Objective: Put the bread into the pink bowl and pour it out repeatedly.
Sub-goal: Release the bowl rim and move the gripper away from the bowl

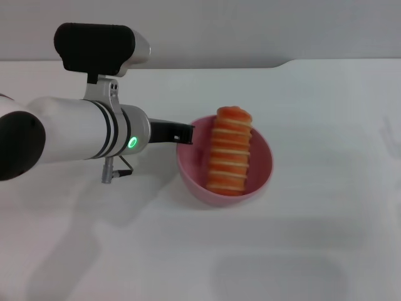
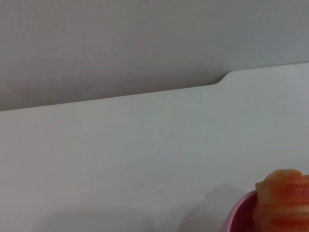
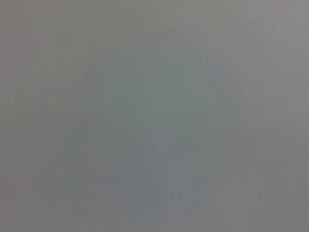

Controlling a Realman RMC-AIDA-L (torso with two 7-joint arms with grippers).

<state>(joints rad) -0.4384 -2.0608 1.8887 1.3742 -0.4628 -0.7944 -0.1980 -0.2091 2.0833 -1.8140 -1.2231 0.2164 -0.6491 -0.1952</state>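
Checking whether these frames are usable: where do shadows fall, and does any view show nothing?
Head view: soft shadows of the left arm lie on the white table, beside the pink bowl. Left wrist view: a faint shadow beside the bread. Right wrist view: featureless grey.

Glossy smooth plastic pink bowl (image 1: 193,182), ridged matt bread (image 1: 230,150), smooth matt white table (image 1: 313,251).
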